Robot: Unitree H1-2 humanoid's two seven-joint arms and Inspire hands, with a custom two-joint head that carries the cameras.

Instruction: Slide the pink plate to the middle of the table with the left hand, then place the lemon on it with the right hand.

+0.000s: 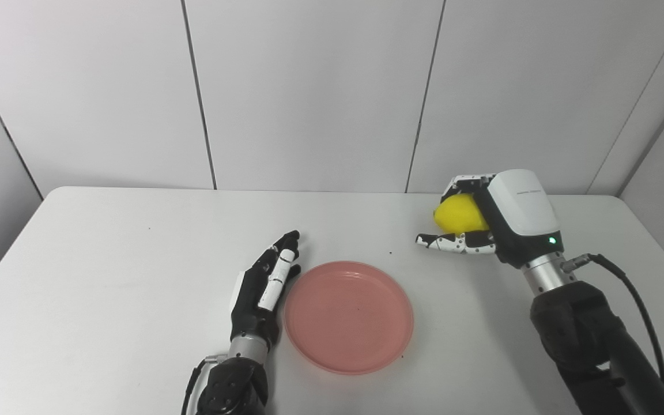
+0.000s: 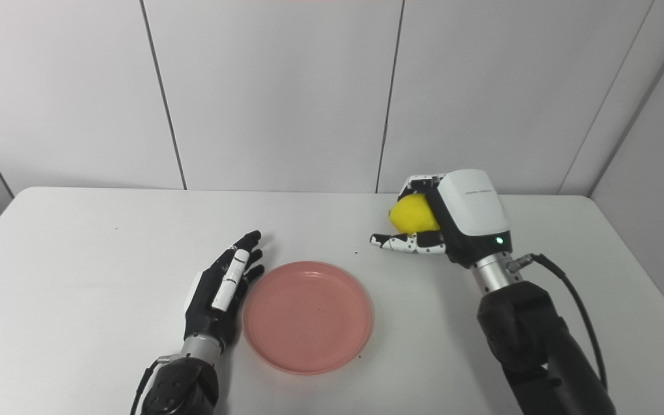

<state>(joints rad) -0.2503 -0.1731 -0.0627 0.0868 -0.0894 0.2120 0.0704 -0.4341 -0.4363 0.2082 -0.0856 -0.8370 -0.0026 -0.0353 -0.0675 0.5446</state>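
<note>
White panelled walls stood behind a plain white desk (image 1: 107, 259) with rounded far corners. Pink plate (image 1: 349, 316) lay flat near the desk's middle, toward the front edge; round, shallow, raised rim, matte salmon colour, a few dark specks on it, nothing on it. Left hand (image 1: 264, 287) lay just beside the plate's left rim, black with a white strip along one of the fingers (image 1: 278, 273), fingers spread and straight, pointing away from the robot, holding nothing; whether it touched the rim could not be told. Lemon (image 1: 460, 214) was bright yellow, oval, matte skin, held in the right hand (image 1: 496, 222) above the desk at far right, up and right of the plate and well apart from it. Right hand's fingers curled over the lemon's top, thumb stretched out beneath it, pointing left; white back shell with a green light near the wrist, black cable looping off the wrist.

Left eye view showed less of the right-side wall and more of the grey gap at the far left; the plate sat right of picture centre. Right eye view put the plate (image 2: 308, 316) left of centre and showed more bare desk to the right of the right arm; the lemon (image 2: 414, 214) showed a little less, more hidden by the hand shell
</note>
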